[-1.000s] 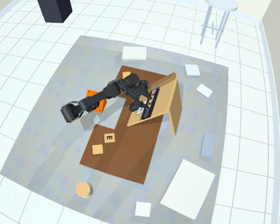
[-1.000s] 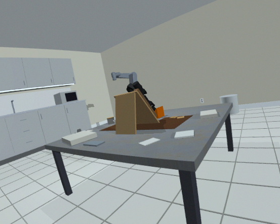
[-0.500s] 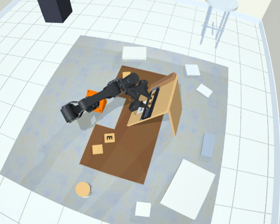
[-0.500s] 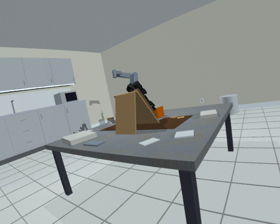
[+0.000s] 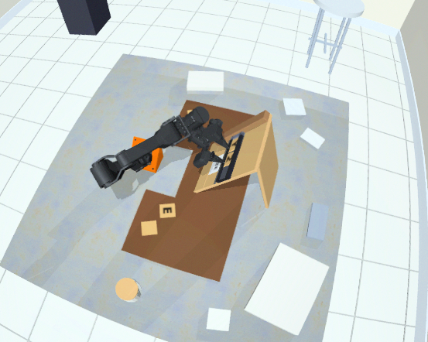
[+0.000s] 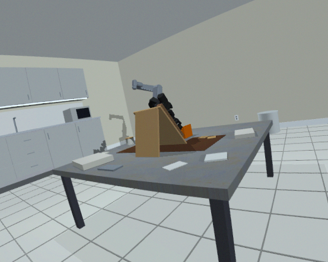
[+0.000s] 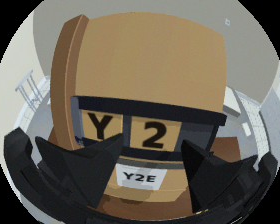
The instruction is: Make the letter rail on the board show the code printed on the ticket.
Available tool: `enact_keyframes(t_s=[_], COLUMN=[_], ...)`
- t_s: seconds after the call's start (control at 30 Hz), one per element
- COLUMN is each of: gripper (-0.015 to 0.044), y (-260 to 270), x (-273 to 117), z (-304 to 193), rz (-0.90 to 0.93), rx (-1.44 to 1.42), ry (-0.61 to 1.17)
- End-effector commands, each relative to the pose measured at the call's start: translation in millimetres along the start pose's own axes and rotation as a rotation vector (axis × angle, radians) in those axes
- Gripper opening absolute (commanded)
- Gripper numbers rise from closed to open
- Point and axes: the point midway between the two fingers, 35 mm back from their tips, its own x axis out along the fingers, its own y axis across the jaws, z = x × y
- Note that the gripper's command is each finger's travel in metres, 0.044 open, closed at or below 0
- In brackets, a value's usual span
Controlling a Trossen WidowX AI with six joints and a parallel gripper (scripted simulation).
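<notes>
The sloped wooden board (image 5: 253,145) (image 7: 151,60) (image 6: 147,131) carries a dark rail (image 7: 151,108). The Y tile (image 7: 102,125) is in its left end. The 2 tile (image 7: 162,134) is in the rail to its right, with a narrow dark gap between them. The rail is unfilled right of the 2. The ticket (image 7: 128,177) below reads Y2E. My gripper (image 7: 153,141) (image 5: 226,155) is open, its fingertips on both sides of the 2 tile with slight gaps. The E tile (image 5: 167,216) lies on the brown mat (image 5: 203,236), beside a blank-faced tile (image 5: 148,228).
Another tile (image 5: 190,111) is partly hidden behind the arm. An orange block (image 5: 158,158) (image 6: 187,131) is by the arm. A white box (image 5: 205,81), a blue box (image 5: 317,221), a large white slab (image 5: 288,288) and a round tan-topped object (image 5: 126,288) stand around the mat.
</notes>
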Motion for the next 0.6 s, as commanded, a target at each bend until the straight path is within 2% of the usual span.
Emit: enact_keyframes(t_s=[0.0,0.57], gripper=[0.0295,0.0295], y=[0,2], x=[-3,-15], z=[0,-1], rz=[-0.004,-0.004], rx=[0.006,0.006], ry=[0.000,0.001])
